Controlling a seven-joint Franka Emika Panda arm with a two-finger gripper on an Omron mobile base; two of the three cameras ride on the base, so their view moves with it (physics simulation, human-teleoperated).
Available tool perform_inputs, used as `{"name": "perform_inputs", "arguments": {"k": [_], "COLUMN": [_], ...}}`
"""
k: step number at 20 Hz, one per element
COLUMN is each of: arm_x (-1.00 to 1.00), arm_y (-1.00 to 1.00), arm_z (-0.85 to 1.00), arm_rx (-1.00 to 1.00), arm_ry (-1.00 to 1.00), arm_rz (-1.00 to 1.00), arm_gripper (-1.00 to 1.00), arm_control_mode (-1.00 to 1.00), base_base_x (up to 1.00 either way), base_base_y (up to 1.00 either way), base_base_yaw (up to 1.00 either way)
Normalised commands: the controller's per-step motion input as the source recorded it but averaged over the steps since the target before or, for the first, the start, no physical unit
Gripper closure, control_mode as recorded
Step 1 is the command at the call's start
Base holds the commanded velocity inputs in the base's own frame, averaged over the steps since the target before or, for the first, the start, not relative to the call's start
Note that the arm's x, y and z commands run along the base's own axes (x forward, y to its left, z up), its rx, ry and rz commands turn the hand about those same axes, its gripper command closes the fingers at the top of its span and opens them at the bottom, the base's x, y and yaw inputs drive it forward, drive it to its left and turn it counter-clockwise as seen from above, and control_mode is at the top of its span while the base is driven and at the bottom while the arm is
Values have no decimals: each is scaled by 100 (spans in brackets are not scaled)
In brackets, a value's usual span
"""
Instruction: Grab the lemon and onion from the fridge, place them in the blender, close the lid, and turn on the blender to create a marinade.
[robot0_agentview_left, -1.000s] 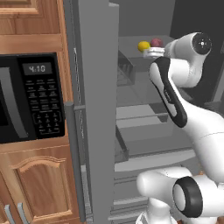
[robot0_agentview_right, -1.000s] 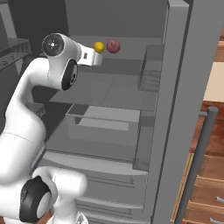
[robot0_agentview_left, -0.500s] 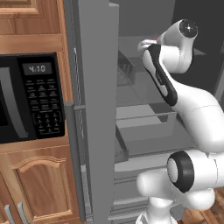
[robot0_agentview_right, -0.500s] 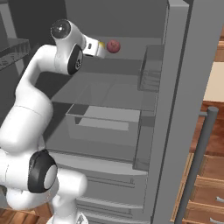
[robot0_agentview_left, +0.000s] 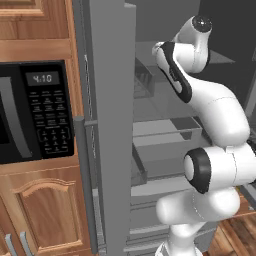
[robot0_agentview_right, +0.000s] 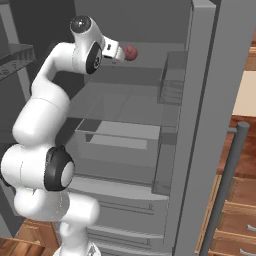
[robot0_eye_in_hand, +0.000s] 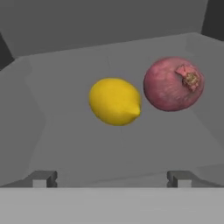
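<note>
Reaching into the open fridge (robot0_agentview_right: 200, 125), the gripper (robot0_eye_in_hand: 111, 178) hovers with jaws spread wide before the lemon (robot0_eye_in_hand: 115, 101) on an upper shelf. The onion (robot0_eye_in_hand: 173, 84) sits just beside it; an off-centre close could knock either rolling.

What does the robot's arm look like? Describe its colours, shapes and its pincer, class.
The arm is made of glossy white rounded segments, linked by dark ringed joints with round black end caps. One upper segment carries a long black inlay along its side. A white wrist block leads to the pincer, whose two fingers are small, square, dark grey tips. No cables show.
</note>
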Motion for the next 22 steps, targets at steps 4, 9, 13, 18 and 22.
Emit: {"name": "perform_inputs", "arguments": {"k": [4, 9, 13, 18, 22], "arm_x": [54, 55, 50, 46, 39], "arm_y": [0, 0, 0, 0, -1], "arm_z": [-16, -18, -3, 0, -8], "arm_rx": [0, 0, 0, 0, 0], "arm_ry": [7, 4, 0, 0, 0], "arm_rz": [0, 0, 0, 0, 0], "arm_gripper": [-100, -100, -100, -100, -100], "arm_control_mode": [-100, -100, -100, -100, -100], "base_base_x": [0, 0, 0, 0, 0], "base_base_y": [0, 0, 0, 0, 0], "base_base_yaw": [0, 0, 0, 0, 0]}}
